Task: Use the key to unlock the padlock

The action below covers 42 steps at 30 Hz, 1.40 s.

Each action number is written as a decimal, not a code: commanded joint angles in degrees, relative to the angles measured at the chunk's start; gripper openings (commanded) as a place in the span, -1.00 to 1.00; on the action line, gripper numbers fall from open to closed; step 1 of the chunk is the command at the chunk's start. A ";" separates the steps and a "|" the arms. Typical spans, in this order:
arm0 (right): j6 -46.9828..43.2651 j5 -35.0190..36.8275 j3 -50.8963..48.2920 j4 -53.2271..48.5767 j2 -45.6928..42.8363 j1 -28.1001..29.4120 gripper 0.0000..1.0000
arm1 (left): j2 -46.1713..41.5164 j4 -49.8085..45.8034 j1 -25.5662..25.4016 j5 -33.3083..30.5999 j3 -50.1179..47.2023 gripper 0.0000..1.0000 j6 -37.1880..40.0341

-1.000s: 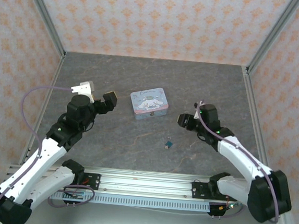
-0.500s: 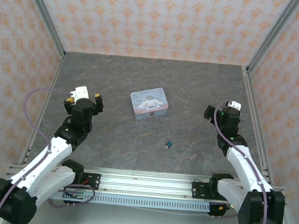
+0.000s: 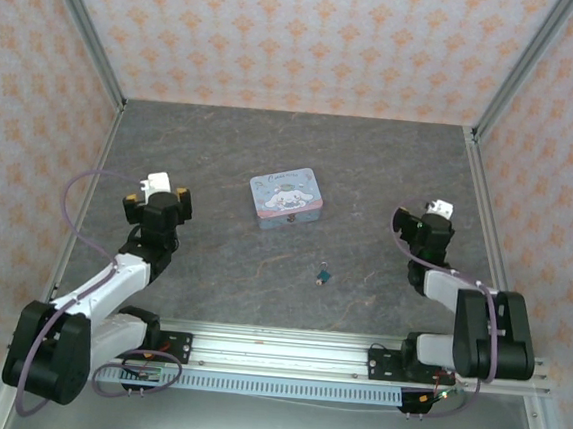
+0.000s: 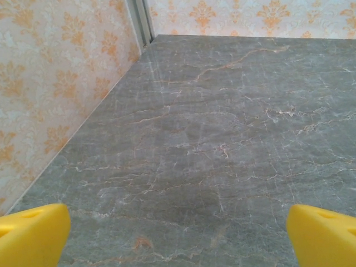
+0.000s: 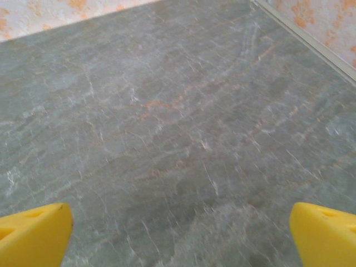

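Left pincer (image 4: 178, 239) wide apart, empty, over bare counter (image 4: 222, 111). Right pincer (image 5: 178, 236) equally wide, empty. Padlock (image 3: 323, 275) untouched. Tin (image 3: 286, 197) lettering too small to read.

Bright, even light with faint shadows — right wrist view slightly soft.

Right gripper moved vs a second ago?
Yes. The right gripper has pulled back to the right in the top view, away from the tin, which stayed put.

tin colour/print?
The tin is pale blue with a cartoon print on its lid; best seen in the top external view.
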 commanded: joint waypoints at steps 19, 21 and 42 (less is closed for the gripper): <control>-2.71 -3.46 4.09 8.42 10.14 -0.71 0.98 | 24.96 26.69 4.27 13.22 1.67 0.99 2.82; -2.78 -3.46 4.11 8.42 10.14 -0.70 0.98 | 25.07 26.06 4.72 13.71 1.99 0.99 2.61; -3.27 -1.59 4.27 8.07 10.12 0.25 0.98 | 25.07 25.98 4.69 13.77 1.95 1.00 2.76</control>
